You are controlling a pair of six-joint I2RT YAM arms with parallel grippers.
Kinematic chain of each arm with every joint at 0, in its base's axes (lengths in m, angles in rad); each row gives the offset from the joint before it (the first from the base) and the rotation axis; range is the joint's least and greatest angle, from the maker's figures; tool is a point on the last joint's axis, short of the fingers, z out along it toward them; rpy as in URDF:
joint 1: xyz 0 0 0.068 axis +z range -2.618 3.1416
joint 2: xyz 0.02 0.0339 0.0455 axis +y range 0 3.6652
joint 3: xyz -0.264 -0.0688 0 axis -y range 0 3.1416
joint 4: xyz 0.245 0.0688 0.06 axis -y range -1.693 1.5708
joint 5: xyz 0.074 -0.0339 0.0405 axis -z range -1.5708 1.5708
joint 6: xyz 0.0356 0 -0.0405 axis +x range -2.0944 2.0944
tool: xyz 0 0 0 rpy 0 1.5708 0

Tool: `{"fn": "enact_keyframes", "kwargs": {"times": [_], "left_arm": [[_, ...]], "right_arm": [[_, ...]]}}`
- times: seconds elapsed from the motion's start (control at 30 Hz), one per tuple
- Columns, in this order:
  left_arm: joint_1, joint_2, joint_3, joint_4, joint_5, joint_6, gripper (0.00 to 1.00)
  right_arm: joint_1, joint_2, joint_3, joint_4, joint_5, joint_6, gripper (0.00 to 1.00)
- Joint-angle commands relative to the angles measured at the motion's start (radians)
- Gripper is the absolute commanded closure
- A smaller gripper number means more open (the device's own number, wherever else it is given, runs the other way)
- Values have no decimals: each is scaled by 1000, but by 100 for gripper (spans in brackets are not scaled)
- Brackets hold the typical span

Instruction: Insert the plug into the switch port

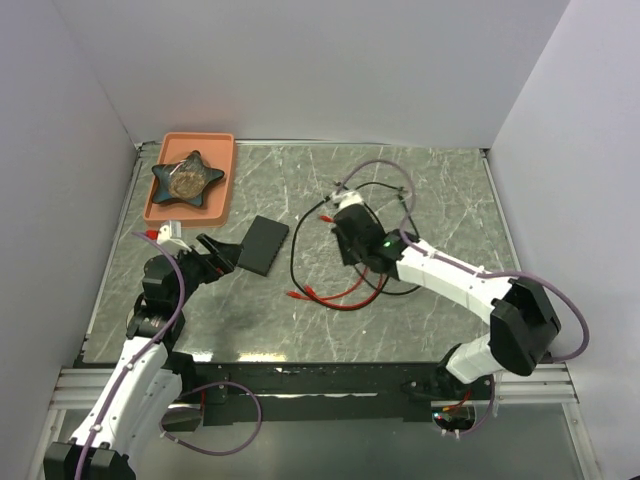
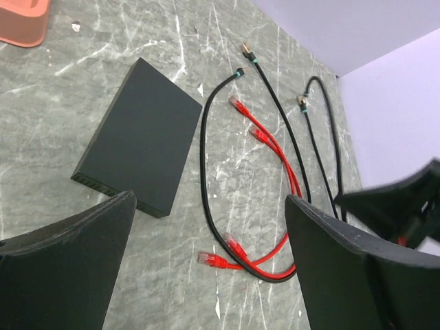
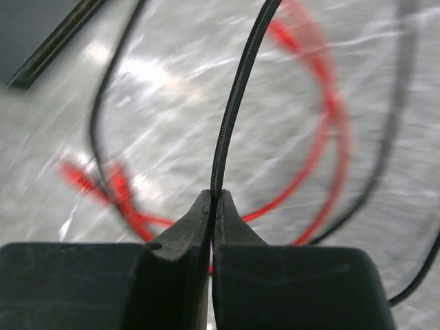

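The switch (image 1: 264, 244) (image 2: 141, 134) is a flat matte-black box lying on the marble table, its socket edge facing my left gripper. My left gripper (image 1: 222, 252) (image 2: 208, 199) hovers open just short of that edge, holding nothing. Right of the switch lie black cables (image 2: 203, 172) and red cables (image 2: 278, 155) with plugs at their ends: a teal-tipped black plug (image 2: 238, 71) and red plugs (image 2: 206, 259). My right gripper (image 1: 350, 240) (image 3: 212, 196) is shut on a thin black cable (image 3: 237, 89) over the tangle. The held cable's plug is out of the right wrist view.
An orange tray (image 1: 222, 150) (image 2: 20, 27) at the back left holds a dark star-shaped dish (image 1: 186, 177). White walls close in the table on three sides. A purple hose (image 1: 380, 165) loops over the right arm.
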Motion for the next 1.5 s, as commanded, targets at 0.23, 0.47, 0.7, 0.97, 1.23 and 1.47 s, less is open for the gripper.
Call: {"fn": "enact_keyframes", "kwargs": {"times": [0.23, 0.47, 0.7, 0.97, 1.23, 1.47], "left_arm": [[1, 22, 20, 11, 49, 21, 4], [1, 32, 16, 25, 57, 25, 4], [1, 45, 15, 17, 57, 31, 4], [1, 33, 16, -14, 34, 51, 4], [1, 0, 16, -27, 21, 58, 4], [1, -7, 16, -37, 18, 60, 4]], "right_arm": [[-149, 17, -31, -53, 18, 49, 14], [-39, 10, -44, 21, -50, 9, 6], [110, 179, 50, 51, -107, 14, 11], [162, 383, 209, 42, -120, 35, 15], [166, 478, 308, 34, -105, 20, 26], [164, 544, 329, 18, -126, 29, 36]]}}
